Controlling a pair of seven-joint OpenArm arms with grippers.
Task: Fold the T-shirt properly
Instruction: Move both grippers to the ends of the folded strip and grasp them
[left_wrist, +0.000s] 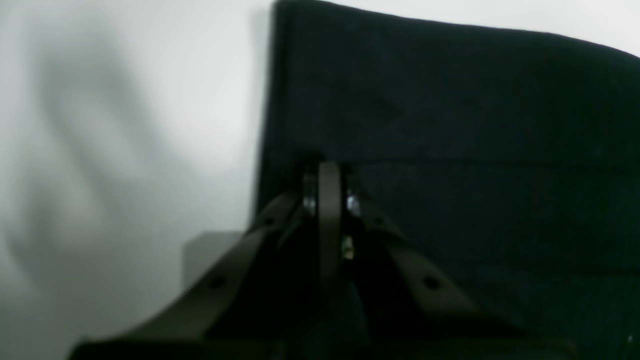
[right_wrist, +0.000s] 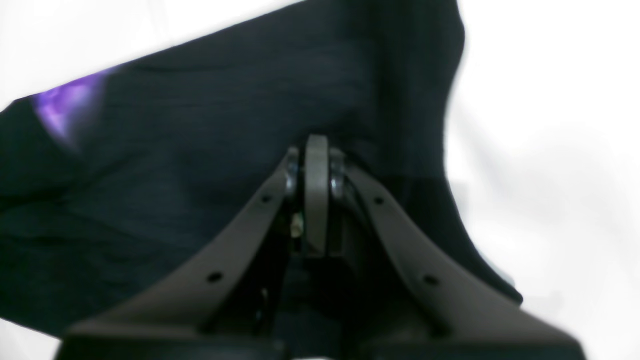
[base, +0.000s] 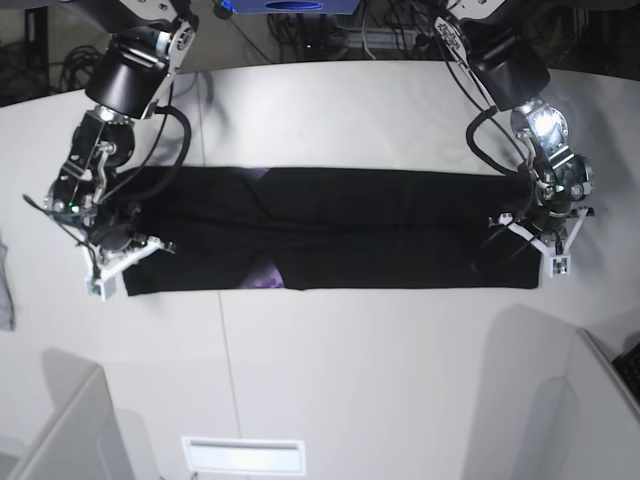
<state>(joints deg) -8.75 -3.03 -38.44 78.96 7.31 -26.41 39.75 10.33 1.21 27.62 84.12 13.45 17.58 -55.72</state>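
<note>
While the white table (base: 350, 380) fills most of the base view, the shirt (base: 380, 240) lies across its middle as a long black band running from nine o'clock to three o'clock, folded lengthwise with straight long edges. Small purple patches (base: 265, 272) show at the band's near edge and again at its far edge, left of centre.

Both arms reach down from the twelve o'clock side, one to each short end of the band. At the three o'clock end the left arm (base: 505, 60) bends at its elbow and drops its wrist steeply, so the left gripper (base: 540, 235) hovers above the shirt's end. At the nine o'clock end the right arm (base: 130, 75) folds down in the same way, and the right gripper (base: 110, 250) hovers above the cloth near its corner.

Seen from the left wrist, the left gripper (left_wrist: 327, 172) has its jaws drawn together with black cloth (left_wrist: 450, 125) lying flat below the tips, beside the shirt's straight edge at nine o'clock and bare table beyond. Seen from the right wrist, the right gripper (right_wrist: 316, 145) is likewise shut, above the fabric (right_wrist: 200, 150), with a purple patch (right_wrist: 65, 102) at ten o'clock and the shirt's edge at three o'clock.

A grey scrap (base: 5, 290) lies at the table's far nine o'clock edge, well apart from the shirt.
</note>
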